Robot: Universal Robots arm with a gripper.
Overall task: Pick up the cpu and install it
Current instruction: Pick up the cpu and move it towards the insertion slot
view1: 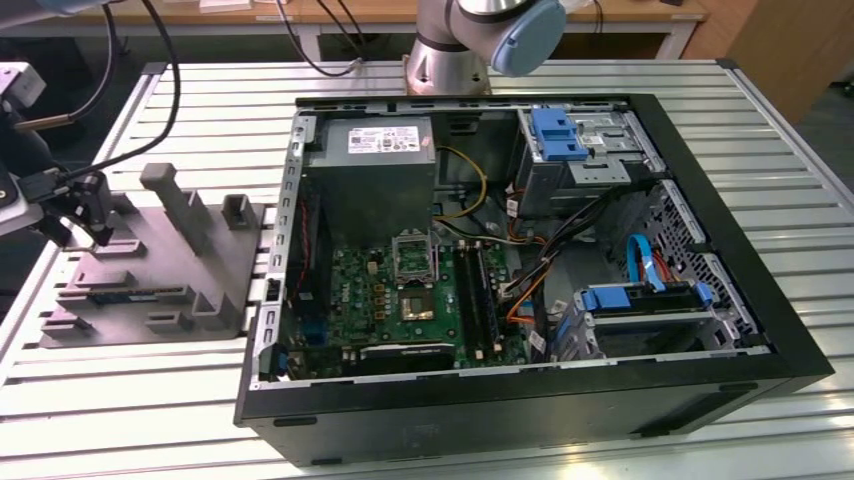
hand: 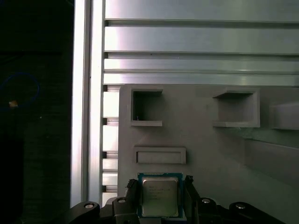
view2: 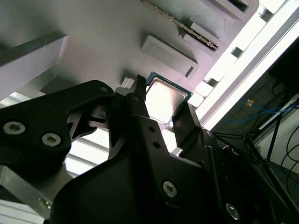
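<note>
In the exterior view, the gripper (view1: 83, 238) hangs low over a grey moulded fixture (view1: 220, 300) near the exterior view's left edge. The fixture lies on a slatted aluminium table (view1: 160, 400). Right beside it, towards the exterior view's right, an open black computer case (view1: 534, 410) lies on its side. Inside the case we see a green motherboard (view1: 387, 305) with a dark metal-framed socket (view1: 412, 258). Above them is a grey power supply (view1: 380, 195), and its white label (view1: 391, 140) carries print too small for us to read.

In the second wrist view, the cpu (view2: 164, 99) is a small flat square with a bright silvery lid and a thin blue-green board rim. It is held above the fixture (view2: 93, 37), just beside a raised rectangular block. The black gripper (view2: 162, 95) reaches to it from both sides.

In the first wrist view, the cpu (hand: 160, 198) shows a pale grey metal top framed in blue-green. Several lines of dark print cross the lid, but we cannot make them out. The gripper (hand: 160, 183) is clamped on the chip, with its jaws against two opposite edges. The cpu is held above the fixture's (hand: 205, 154) edge, just below a shallow rectangular pocket. It has lifted clear of the surface.
</note>
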